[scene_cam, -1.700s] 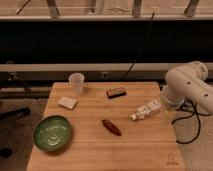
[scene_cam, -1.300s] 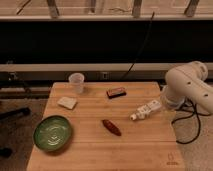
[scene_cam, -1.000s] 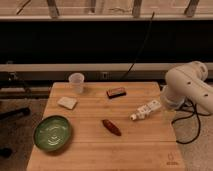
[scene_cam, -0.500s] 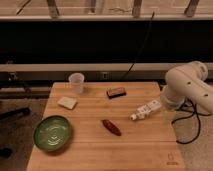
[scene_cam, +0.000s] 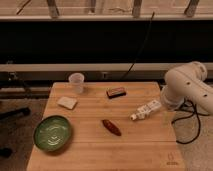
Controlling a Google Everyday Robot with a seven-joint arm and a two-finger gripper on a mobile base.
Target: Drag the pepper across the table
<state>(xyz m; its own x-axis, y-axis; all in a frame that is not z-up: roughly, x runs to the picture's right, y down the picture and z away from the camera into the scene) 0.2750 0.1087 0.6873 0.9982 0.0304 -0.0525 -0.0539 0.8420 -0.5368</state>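
Pepper lies mid table; tool spread, empty, to its right; arm bent over right edge.

A: What colour is the pepper?
B: Dark red-brown. The counter is pale wood in plank stripes, with a small dark logo.
A: The rest?
B: Green bowl, translucent whitish cup, black block topped red-brown. The white tool is over the counter, near the pepper.
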